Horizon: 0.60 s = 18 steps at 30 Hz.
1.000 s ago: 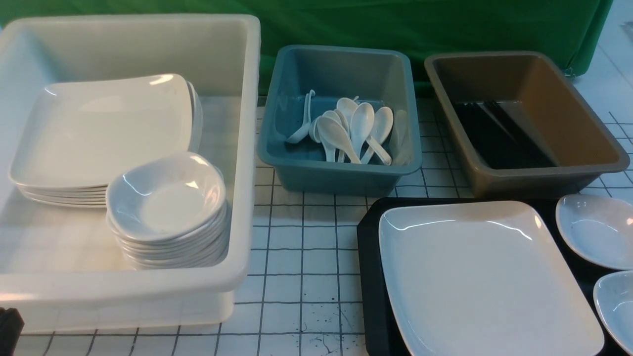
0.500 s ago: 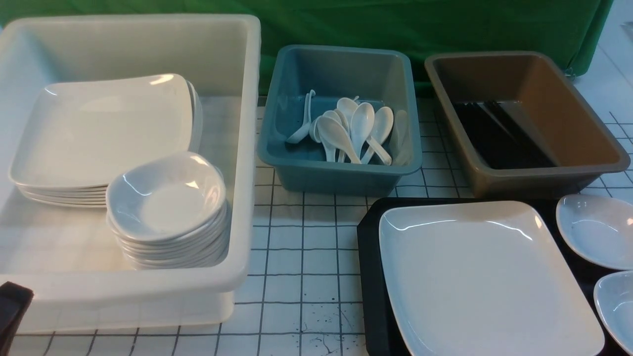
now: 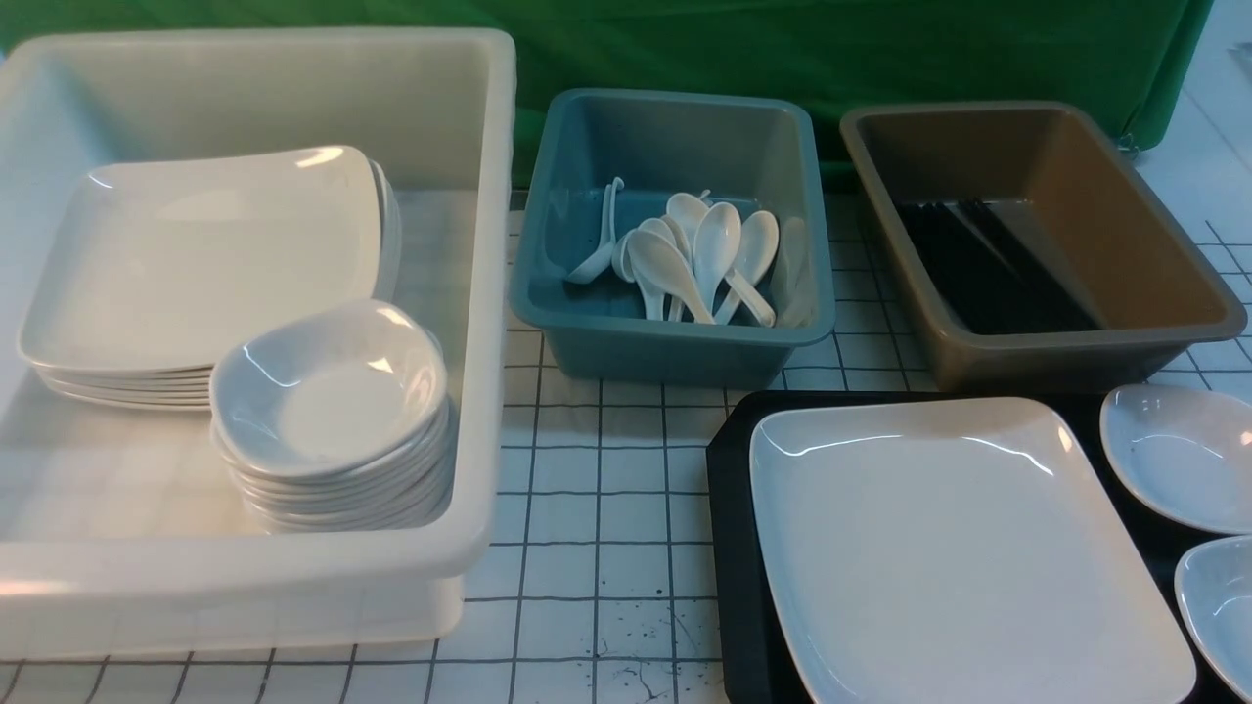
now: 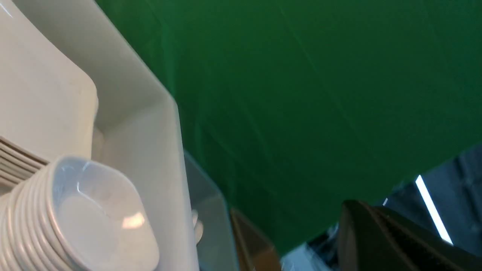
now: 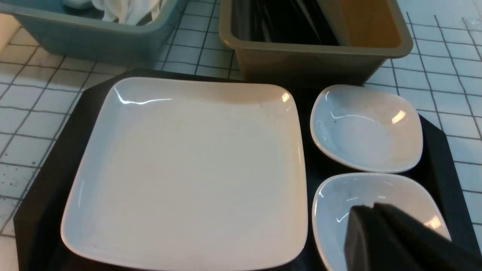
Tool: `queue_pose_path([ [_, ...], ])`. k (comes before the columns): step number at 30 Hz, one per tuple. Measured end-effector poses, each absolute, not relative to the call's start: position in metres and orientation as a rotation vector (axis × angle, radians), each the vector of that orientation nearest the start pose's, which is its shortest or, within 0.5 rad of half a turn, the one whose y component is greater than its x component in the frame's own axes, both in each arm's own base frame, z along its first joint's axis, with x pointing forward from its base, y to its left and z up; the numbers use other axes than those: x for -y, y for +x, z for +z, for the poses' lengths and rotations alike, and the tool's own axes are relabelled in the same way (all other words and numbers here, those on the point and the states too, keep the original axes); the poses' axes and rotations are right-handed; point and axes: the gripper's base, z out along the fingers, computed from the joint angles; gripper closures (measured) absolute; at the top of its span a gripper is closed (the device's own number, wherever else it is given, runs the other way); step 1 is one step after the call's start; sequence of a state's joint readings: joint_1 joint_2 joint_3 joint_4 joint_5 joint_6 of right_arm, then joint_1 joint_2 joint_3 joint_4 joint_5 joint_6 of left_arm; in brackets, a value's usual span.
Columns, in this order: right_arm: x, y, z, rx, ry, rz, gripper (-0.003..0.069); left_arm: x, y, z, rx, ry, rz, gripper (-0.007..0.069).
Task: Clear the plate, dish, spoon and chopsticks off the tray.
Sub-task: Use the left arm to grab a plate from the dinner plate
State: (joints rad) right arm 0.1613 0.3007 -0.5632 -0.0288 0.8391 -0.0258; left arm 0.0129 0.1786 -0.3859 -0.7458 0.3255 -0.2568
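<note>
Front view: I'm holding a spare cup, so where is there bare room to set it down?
Bare table lies between the white bin and the tray, in front of the teal tub. Inside the bin, floor shows in front of the plate stack, left of the dish stack. The tray is crowded: a plate and two dishes nearly fill it.

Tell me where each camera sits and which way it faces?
Front: between the arms, facing forward over white tub, teal tub and plate; no arm shows.
Left wrist: on the left arm, facing stacked dishes and green curtain; left tool shows.
Right wrist: on the right arm, looking down at the plate; right tool shows.
Front and right wrist share plate and tray.
</note>
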Motion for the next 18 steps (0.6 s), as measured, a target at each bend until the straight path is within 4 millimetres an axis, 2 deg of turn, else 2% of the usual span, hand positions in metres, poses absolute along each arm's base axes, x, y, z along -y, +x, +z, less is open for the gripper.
queue_pose_path([
  [1,-0.006,0.05,0.307,-2.051,-0.199,0.05,0.0636,0.02,0.051,0.316,-1.492,-0.569,-0.92,0.0603],
  [2,-0.006,0.05,0.307,-2.05,-0.2,0.049,0.0632,0.027,0.06,0.328,-1.66,-0.492,-0.887,0.0603],
  [4,-0.006,0.05,0.307,-2.05,-0.2,0.049,0.0626,0.037,0.077,0.336,-1.936,-0.35,-0.836,0.0603],
  [5,-0.006,0.05,0.307,-2.05,-0.2,0.049,0.0624,0.039,0.084,0.334,-2.025,-0.321,-0.833,0.0603],
  [7,-0.006,0.05,0.307,-2.05,-0.201,0.048,0.0616,0.047,0.11,0.334,-2.295,-0.152,-0.826,0.0603],
  [8,-0.006,0.05,0.307,-2.05,-0.201,0.048,0.0614,0.049,0.118,0.333,-2.361,-0.106,-0.847,0.0603],
  [10,-0.006,0.05,0.307,-2.05,-0.201,0.048,0.0609,0.058,0.139,0.328,-2.459,0.0,-0.972,0.0603],
  [11,-0.006,0.05,0.307,-2.05,-0.201,0.048,0.0608,0.06,0.14,0.328,-2.458,0.028,-0.982,0.0603],
  [12,-0.006,0.05,0.307,-2.05,-0.201,0.048,0.0609,0.071,0.153,0.324,-2.443,0.109,-1.109,0.0603],
  [13,-0.006,0.05,0.307,-2.05,-0.201,0.048,0.0608,0.073,0.154,0.324,-2.437,0.137,-1.121,0.0603],
  [15,-0.006,0.05,0.308,-2.045,-0.201,0.049,0.0606,0.092,0.164,0.322,-2.399,0.19,-1.255,0.0603],
  [18,-0.006,0.05,0.308,-2.043,-0.201,0.049,0.0601,0.117,0.171,0.313,-2.42,0.239,-1.316,0.0603],
])
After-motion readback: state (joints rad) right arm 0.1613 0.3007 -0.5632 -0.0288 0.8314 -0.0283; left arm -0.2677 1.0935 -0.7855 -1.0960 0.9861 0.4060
